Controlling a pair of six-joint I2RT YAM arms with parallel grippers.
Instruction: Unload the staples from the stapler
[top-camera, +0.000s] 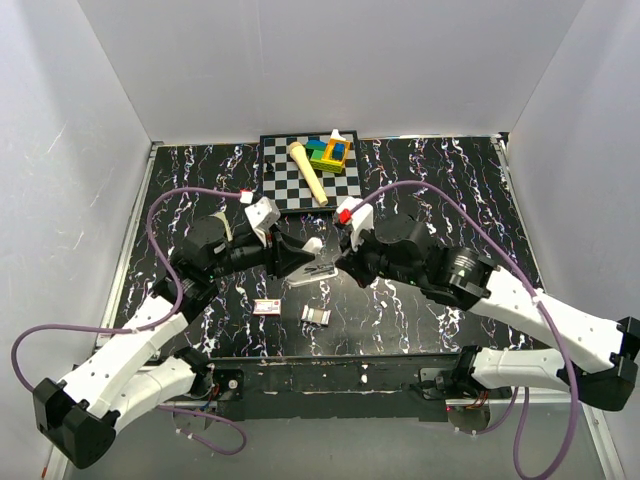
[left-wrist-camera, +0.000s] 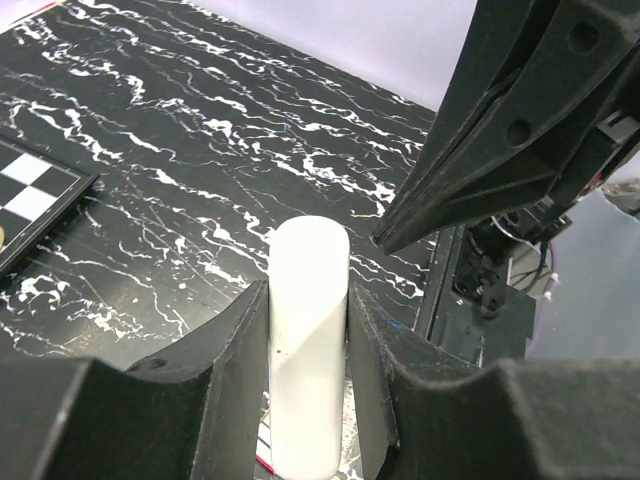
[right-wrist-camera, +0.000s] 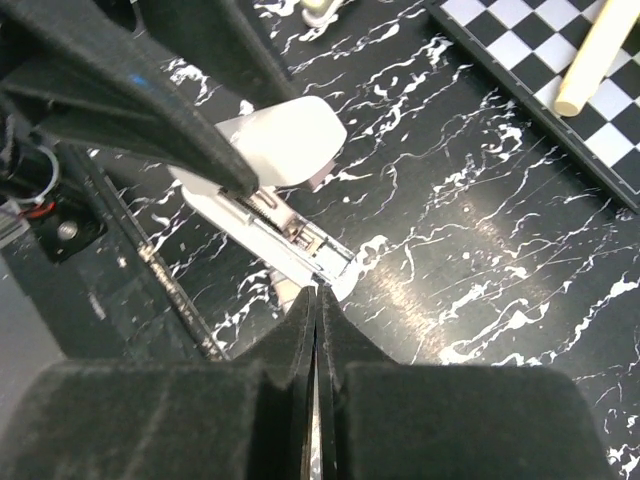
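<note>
The white stapler (top-camera: 316, 270) is held hinged open high above the middle of the table. My left gripper (top-camera: 298, 252) is shut on its raised white lid (left-wrist-camera: 308, 330), one finger on each side. In the right wrist view the bare metal magazine (right-wrist-camera: 295, 238) shows its spring and pusher. No staples are plain to see inside it. My right gripper (right-wrist-camera: 318, 292) is shut, tips touching the magazine's front end. A thin silvery sliver shows in the slit between its fingers; I cannot tell what it is. A strip of staples (top-camera: 315, 315) lies on the table in front of the stapler.
A small red-and-white box (top-camera: 266, 306) lies left of the loose strip. At the back is a chessboard (top-camera: 290, 190) carrying a wooden stick (top-camera: 308, 170) and coloured blocks (top-camera: 330, 152). Walls close in the table on three sides.
</note>
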